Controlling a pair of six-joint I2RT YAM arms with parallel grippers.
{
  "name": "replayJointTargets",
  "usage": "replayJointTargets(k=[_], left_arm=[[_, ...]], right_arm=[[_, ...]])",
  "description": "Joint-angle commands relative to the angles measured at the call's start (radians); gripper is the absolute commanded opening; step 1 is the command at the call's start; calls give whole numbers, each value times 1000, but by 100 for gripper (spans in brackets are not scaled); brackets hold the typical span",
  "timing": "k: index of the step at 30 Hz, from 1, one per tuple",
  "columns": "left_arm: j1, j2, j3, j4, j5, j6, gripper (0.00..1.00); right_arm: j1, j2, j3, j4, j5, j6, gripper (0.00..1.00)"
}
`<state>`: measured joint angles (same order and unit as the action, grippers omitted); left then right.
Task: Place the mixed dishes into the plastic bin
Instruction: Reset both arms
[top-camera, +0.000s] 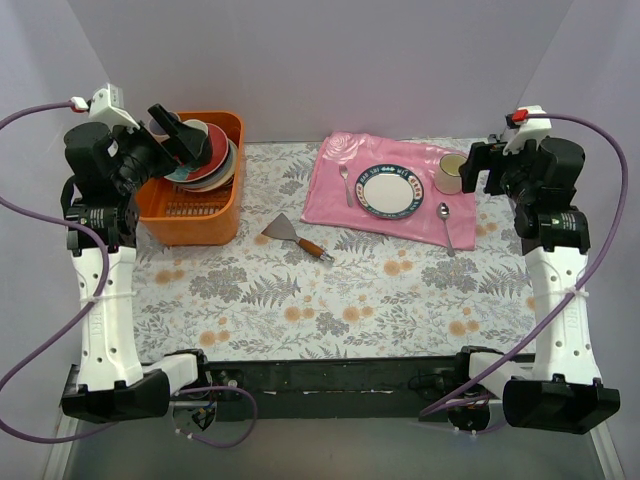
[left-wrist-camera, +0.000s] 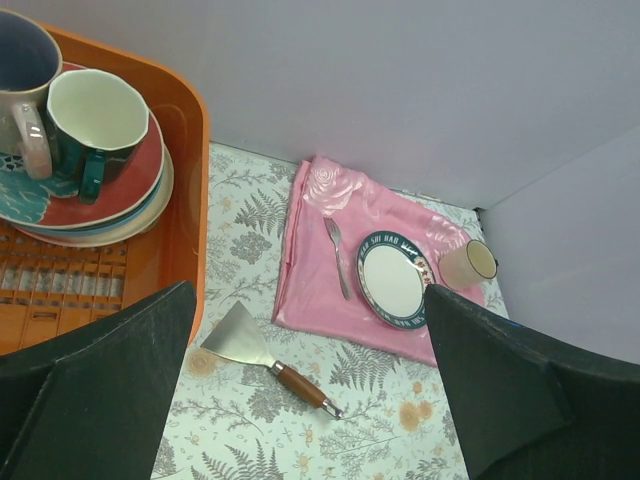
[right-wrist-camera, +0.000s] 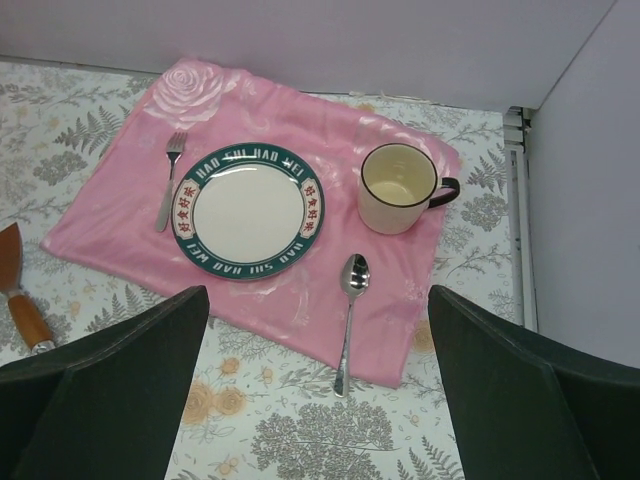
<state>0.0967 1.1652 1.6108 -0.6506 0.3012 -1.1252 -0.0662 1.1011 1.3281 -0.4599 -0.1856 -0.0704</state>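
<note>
The left pincer (left-wrist-camera: 308, 300) is being held raised over the plastic bin (left-wrist-camera: 190, 150), its fingers standing wide apart and nothing being gripped between them. The mixed dishes (left-wrist-camera: 120, 190) are being carried inside the bin, stacked at the end that lies ahead and to the left of this pincer in the wrist view. A red-rimmed teal plate (left-wrist-camera: 140, 170) is being borne on top of paler plates. Two mugs are being supported on it: a lilac mug (left-wrist-camera: 22, 70) at the edge of the picture and a dark mug with a white inside (left-wrist-camera: 95, 120) just beside it. Between the left pincer's fingers a metal scraper (left-wrist-camera: 265, 362) with a wooden handle is being seen, lying on the flowered surface (top-camera: 350, 290) near the bin. The right pincer (right-wrist-camera: 318, 300) is being held well apart from the bin, likewise spread wide and clamping nothing. Ahead of it a pink cloth (right-wrist-camera: 110, 200) is being seen spread on the surface, bearing a dark-rimmed white plate (right-wrist-camera: 248, 210). A fork (right-wrist-camera: 168, 180) is lying at the plate's left, a spoon (right-wrist-camera: 350, 295) nearest the pincer, and a cream mug (right-wrist-camera: 395, 190) with a dark handle ahead and to the right.
</note>
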Motion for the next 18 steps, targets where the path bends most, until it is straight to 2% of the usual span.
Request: replayJointTargets(k=[1, 18], left_arm=[[5, -50, -17, 19, 26, 31, 98], [5, -88, -55, 31, 30, 44, 98]], right_arm=[[-6, -46, 49, 38, 60, -6, 99], [-6, -78, 33, 9, 135, -22, 99]])
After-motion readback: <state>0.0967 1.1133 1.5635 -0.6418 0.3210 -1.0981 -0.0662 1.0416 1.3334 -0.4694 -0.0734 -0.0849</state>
